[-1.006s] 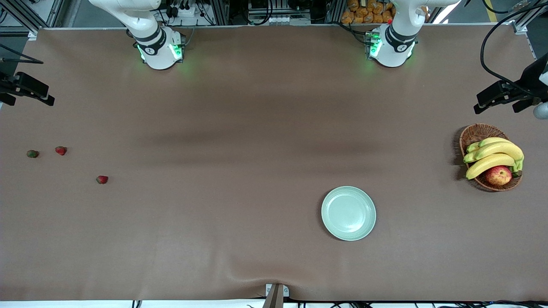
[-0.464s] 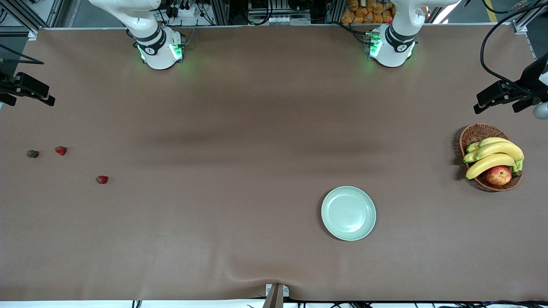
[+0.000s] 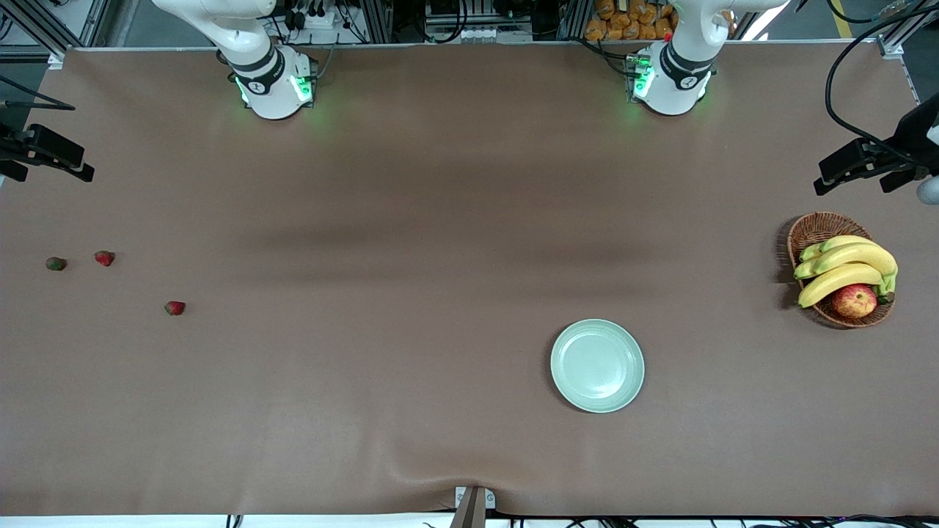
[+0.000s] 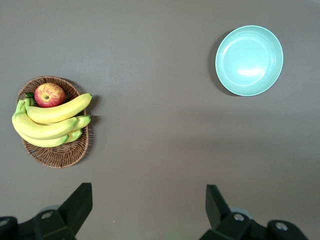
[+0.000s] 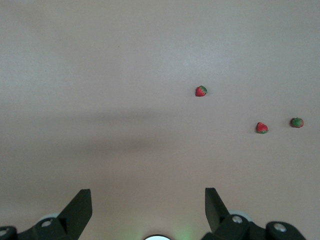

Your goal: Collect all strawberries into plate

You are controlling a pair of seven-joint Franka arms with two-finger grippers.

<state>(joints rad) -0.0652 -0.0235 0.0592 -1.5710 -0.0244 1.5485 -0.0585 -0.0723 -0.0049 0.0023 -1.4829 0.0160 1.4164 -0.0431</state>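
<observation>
Three strawberries lie on the brown table at the right arm's end: a red one [image 3: 174, 308] nearest the front camera, a second red one [image 3: 104, 257], and a darker, greener one [image 3: 56, 263] by the table's end. The right wrist view shows them too: red [image 5: 201, 91], red [image 5: 261, 128], greenish [image 5: 297, 122]. The mint-green plate [image 3: 597, 365] sits empty toward the left arm's side, also in the left wrist view [image 4: 249, 60]. My right gripper [image 5: 148, 207] is open, high over bare table. My left gripper [image 4: 149, 205] is open, high over bare table. Both arms wait.
A brown wicker basket [image 3: 816, 229] with bananas [image 3: 843, 268] and a red-yellow apple [image 3: 854, 301] stands at the left arm's end of the table, also in the left wrist view [image 4: 60, 155]. My black grippers hang at both table ends.
</observation>
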